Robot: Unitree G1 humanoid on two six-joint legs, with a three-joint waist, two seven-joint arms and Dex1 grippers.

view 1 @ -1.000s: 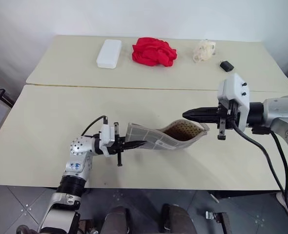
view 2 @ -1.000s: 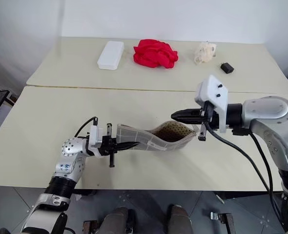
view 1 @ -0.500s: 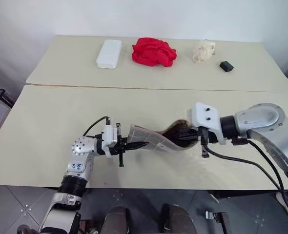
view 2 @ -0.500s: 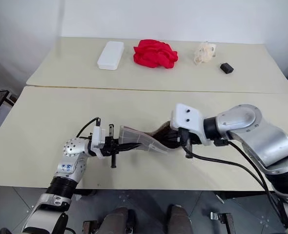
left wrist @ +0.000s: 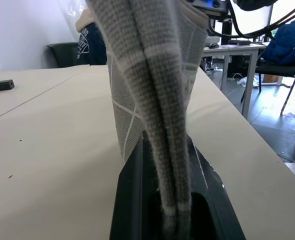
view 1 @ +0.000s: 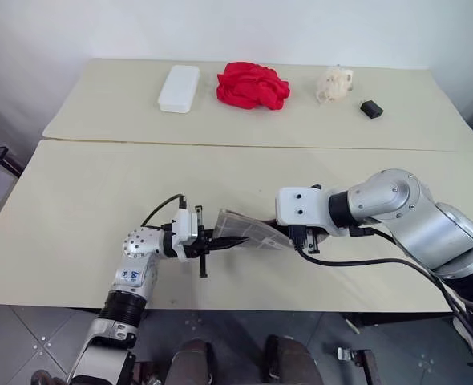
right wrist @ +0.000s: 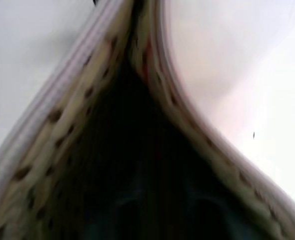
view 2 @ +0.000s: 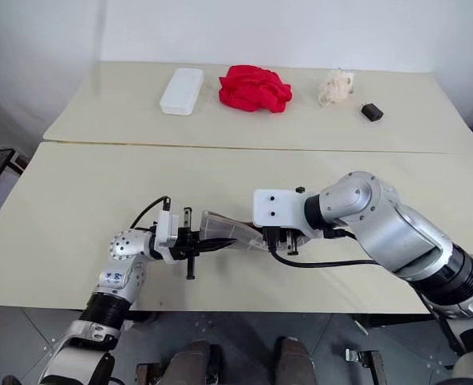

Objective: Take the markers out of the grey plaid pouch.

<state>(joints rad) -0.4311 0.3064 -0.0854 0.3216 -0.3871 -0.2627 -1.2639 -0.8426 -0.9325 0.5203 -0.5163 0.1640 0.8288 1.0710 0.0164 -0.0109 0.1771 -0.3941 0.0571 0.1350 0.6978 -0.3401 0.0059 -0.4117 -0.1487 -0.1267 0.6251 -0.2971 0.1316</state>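
Left gripper [view 1: 235, 240] clamped on pouch [view 1: 252, 230]

I see the pouch [view 1: 248, 232] low in the frame's centre, on the near worktop [view 1: 76, 200]. My left tool [view 1: 235, 240] sits at its left end, clamped on it; my right tool [view 1: 299, 234] is at its right end, pushed into the mouth. On the far worktop [view 1: 124, 104], along the top of the frame from left to right, lie a case [view 1: 179, 87], a cloth [view 1: 252, 85], a small crumpled object [view 1: 335, 83] and a small block [view 1: 371, 109], each apart from the next.
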